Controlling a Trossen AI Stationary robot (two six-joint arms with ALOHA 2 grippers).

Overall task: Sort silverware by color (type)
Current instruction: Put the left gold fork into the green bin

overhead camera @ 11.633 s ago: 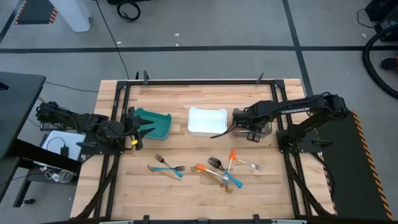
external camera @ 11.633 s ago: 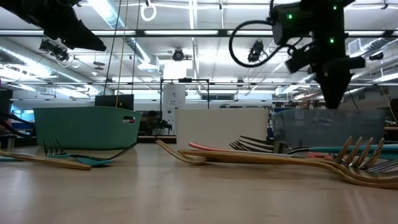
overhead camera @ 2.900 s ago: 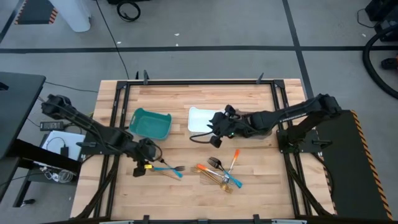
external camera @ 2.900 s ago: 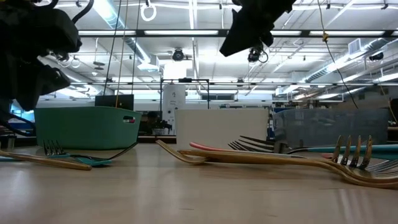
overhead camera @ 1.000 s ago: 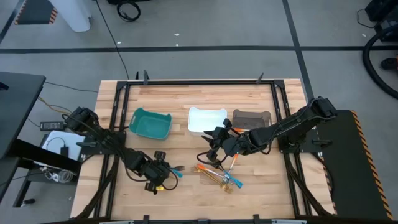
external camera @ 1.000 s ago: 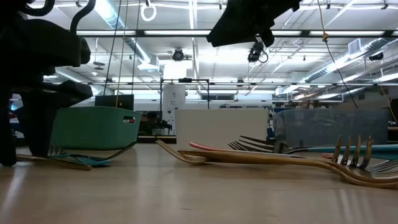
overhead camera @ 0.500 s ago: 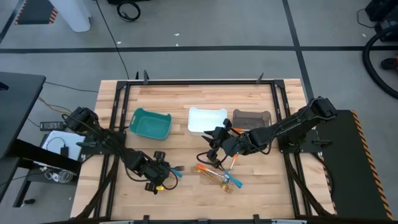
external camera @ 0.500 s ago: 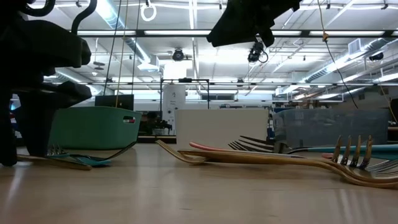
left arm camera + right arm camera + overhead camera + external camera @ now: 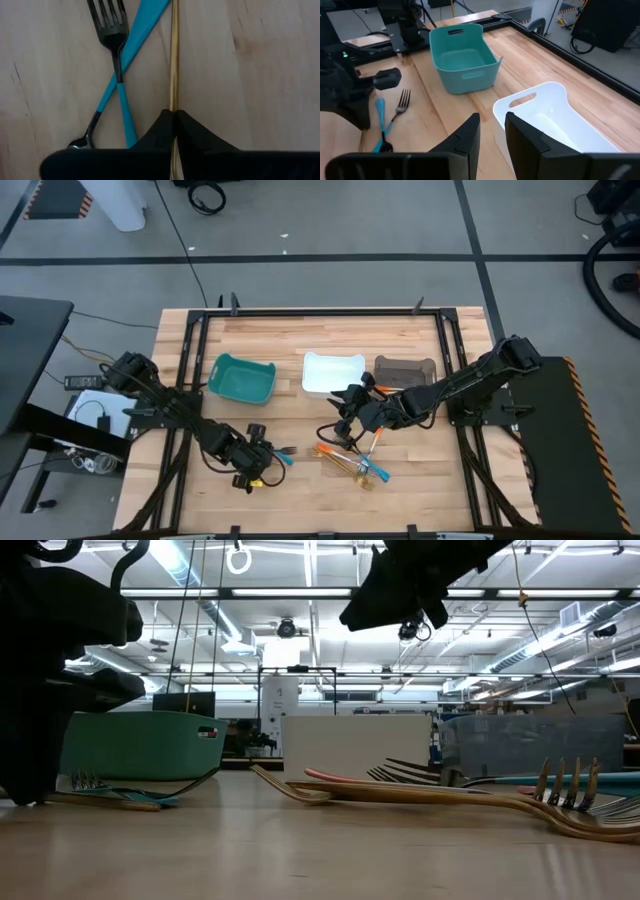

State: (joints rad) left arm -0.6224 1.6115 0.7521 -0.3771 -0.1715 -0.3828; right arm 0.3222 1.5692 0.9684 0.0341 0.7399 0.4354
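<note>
The silverware lies in two groups. At the near left, a dark-headed fork with a blue handle (image 9: 114, 45), a blue utensil (image 9: 147, 22) and a thin gold utensil (image 9: 174, 60) cross one another on the table. My left gripper (image 9: 262, 462) stands down on this group, shut on the gold utensil. Orange, blue and gold forks lie piled (image 9: 356, 461) near the middle. My right gripper (image 9: 341, 421) hovers above that pile's far left side, open, with nothing seen between its fingers (image 9: 470, 130). My left gripper pinches the gold utensil's thin handle (image 9: 174, 104) between its two fingers, which come from above and point down, one on each side of the handle. The utensil lies flat on the table (image 9: 115, 804).
Three bins stand in a row at the far side: teal (image 9: 243, 379), white (image 9: 332, 372) and grey (image 9: 405, 368). Bare wood lies along the near edge (image 9: 300, 505). In the low view a long gold fork (image 9: 450, 799) lies across the right foreground.
My left gripper has shut on the gold utensil's handle while staying down at the table; its two fingers stood apart a second ago. The silverware lies where it was.
</note>
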